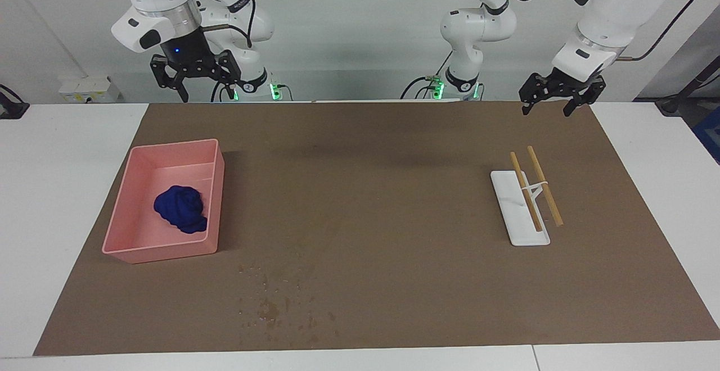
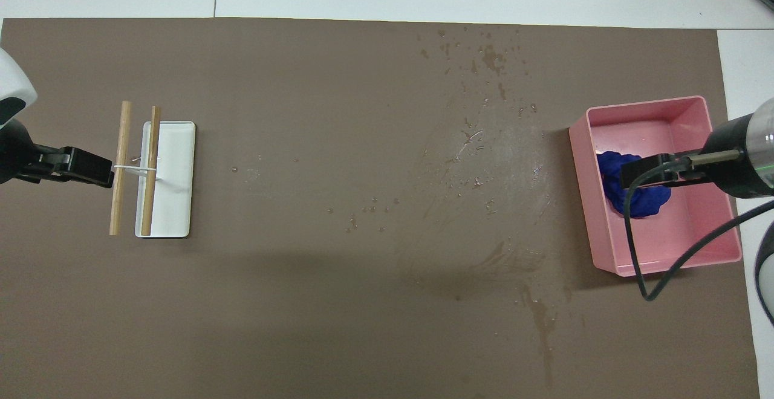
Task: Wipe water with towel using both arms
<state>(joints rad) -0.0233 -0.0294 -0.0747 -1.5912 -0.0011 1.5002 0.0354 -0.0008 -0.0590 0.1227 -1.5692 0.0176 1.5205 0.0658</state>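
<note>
The royal-blue towel (image 1: 181, 208) lies bunched in a pink bin (image 1: 140, 160) at the right arm's end of the brown mat; in the overhead view the towel (image 2: 611, 190) is partly covered by the right hand. Water drops (image 1: 270, 303) speckle the mat farther from the robots than the bin, and they also show in the overhead view (image 2: 484, 60). My right gripper (image 1: 205, 89) hangs open and empty, high over the bin. My left gripper (image 1: 547, 108) hangs open and empty, high over the white tray at the left arm's end (image 2: 84, 168).
A white tray (image 1: 520, 230) with two wooden sticks (image 1: 544, 185) propped on a small white stand sits at the left arm's end of the mat; it also shows in the overhead view (image 2: 172, 205). A wet sheen (image 2: 484, 145) marks the mat beside the bin.
</note>
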